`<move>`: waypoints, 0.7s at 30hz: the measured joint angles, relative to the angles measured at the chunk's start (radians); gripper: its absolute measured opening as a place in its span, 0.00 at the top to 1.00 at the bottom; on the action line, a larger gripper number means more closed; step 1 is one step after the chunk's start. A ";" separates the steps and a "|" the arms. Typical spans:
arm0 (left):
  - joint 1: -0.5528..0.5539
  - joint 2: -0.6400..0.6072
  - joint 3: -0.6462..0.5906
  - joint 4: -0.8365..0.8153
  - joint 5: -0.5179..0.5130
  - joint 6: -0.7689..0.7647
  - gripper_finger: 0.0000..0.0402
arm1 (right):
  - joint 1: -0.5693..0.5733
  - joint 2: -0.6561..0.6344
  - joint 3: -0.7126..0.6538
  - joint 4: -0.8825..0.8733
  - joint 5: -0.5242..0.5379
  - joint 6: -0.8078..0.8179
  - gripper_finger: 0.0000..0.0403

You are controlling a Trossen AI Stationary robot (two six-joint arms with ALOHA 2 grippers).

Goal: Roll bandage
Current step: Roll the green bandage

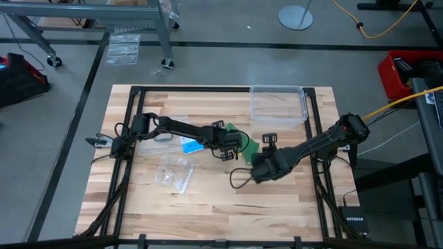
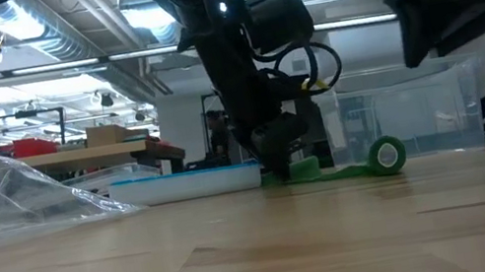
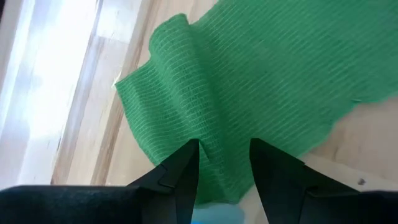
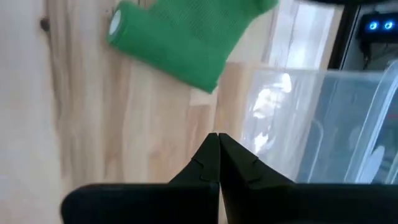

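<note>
The job looks partly done. On the left, the left end effector [image 3: 224, 168] stands with its fingers spread, tips down on the flat, unrolled end of the bandage [image 3: 261, 81], a fold of green fabric rising between them. Further right, the strip ends in a small finished roll lying on the worktop [image 2: 263, 252], so most of the length probably waits to be wound. The right end effector [image 4: 217, 155], pressed together and empty, hangs near that roll without touching it.

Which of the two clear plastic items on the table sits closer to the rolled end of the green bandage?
The rigid clear plastic box at the table's far edge, just beyond the green fabric bandage. The crumpled clear plastic bag lies farther off, on the left arm's side.
</note>
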 joint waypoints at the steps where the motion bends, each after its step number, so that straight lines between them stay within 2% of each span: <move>1: -0.004 -0.002 0.000 0.001 -0.001 0.002 0.66 | 0.010 0.000 0.000 -0.023 0.000 0.025 1.00; 13: -0.009 -0.027 0.003 0.052 -0.004 0.045 0.66 | 0.118 0.001 -0.001 -0.245 0.006 0.273 1.00; 21: 0.038 -0.027 0.003 0.034 -0.048 0.038 0.66 | 0.167 0.001 -0.001 -0.273 0.014 0.362 1.00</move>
